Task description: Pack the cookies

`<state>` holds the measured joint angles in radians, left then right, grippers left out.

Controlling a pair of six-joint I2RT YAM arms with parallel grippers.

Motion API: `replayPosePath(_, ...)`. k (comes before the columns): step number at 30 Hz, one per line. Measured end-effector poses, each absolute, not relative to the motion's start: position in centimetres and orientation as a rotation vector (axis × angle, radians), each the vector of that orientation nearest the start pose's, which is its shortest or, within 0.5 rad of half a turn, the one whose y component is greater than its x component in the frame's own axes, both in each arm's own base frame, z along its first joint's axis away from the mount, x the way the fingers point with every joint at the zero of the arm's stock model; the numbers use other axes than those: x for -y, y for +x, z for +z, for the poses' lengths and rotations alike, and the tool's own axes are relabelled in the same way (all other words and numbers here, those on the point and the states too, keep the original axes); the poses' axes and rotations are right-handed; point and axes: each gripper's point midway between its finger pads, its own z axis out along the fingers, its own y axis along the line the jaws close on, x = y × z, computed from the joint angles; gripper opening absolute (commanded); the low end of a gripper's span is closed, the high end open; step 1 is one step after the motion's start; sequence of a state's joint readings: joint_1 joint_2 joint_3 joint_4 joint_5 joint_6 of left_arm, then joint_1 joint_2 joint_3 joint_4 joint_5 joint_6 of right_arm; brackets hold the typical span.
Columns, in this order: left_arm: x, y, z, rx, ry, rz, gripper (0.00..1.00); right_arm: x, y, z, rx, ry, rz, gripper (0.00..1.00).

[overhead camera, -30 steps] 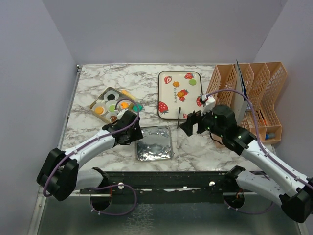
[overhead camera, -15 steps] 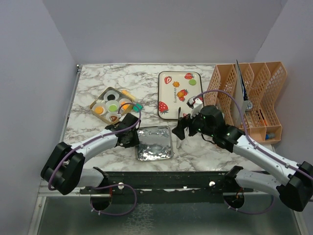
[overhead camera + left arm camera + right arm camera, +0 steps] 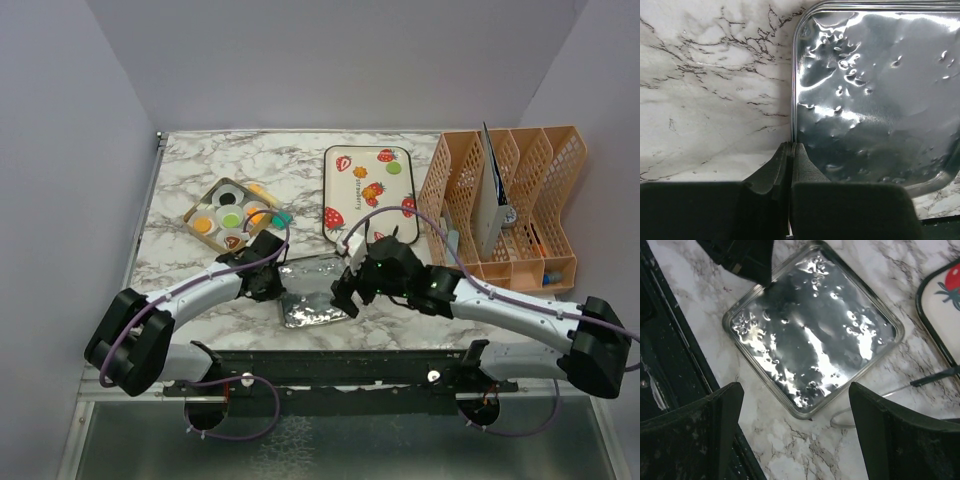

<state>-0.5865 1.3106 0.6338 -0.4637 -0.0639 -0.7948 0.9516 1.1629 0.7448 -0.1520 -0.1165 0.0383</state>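
Observation:
The cookies (image 3: 231, 218), orange, green, black and brown rounds, sit in white paper cups in a brown box (image 3: 195, 211) at the back left. A square silver tray (image 3: 318, 297) (image 3: 875, 100) (image 3: 812, 332) lies at the near middle of the table. My left gripper (image 3: 268, 283) (image 3: 791, 146) is shut on the tray's left rim, which runs straight in between the fingers. My right gripper (image 3: 345, 293) (image 3: 795, 390) hangs open over the tray's right corner, with its fingers (image 3: 710, 425) wide apart and nothing between them.
A white strawberry-print tray (image 3: 352, 200) (image 3: 942, 315) stands behind the silver one, with a green round piece (image 3: 394, 168) on it. Orange file racks (image 3: 520, 185) fill the right side. A thin dark stick (image 3: 935, 376) and a clear loop (image 3: 845, 416) lie by the right gripper.
My left gripper has closed onto the silver tray's left rim. My right arm has swung left and forward from beside the racks to above the tray's right corner.

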Motion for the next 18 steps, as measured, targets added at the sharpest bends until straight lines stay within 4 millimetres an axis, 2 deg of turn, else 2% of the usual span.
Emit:
replayPosePath(4,15.8,20.6,2.8,-2.743,-0.296,-0.303,0.00,-31.8,16.5,12.5,-1.908,-1.229,0.631,0.92)
replayPosePath(8,15.8,20.8,3.7,-2.739,-0.277,-0.294,0.00,-33.3,15.4,10.5,-1.870,-1.371,0.525,0.90)
replayPosePath(13,15.7,21.0,4.7,-2.740,-0.240,-0.278,0.00,-34.1,14.8,8.1,-1.821,-1.499,0.355,0.89)
replayPosePath(18,15.7,21.5,5.7,-2.734,-0.206,-0.263,0.00,-34.7,14.3,7.4,-1.720,-1.571,0.207,0.87)
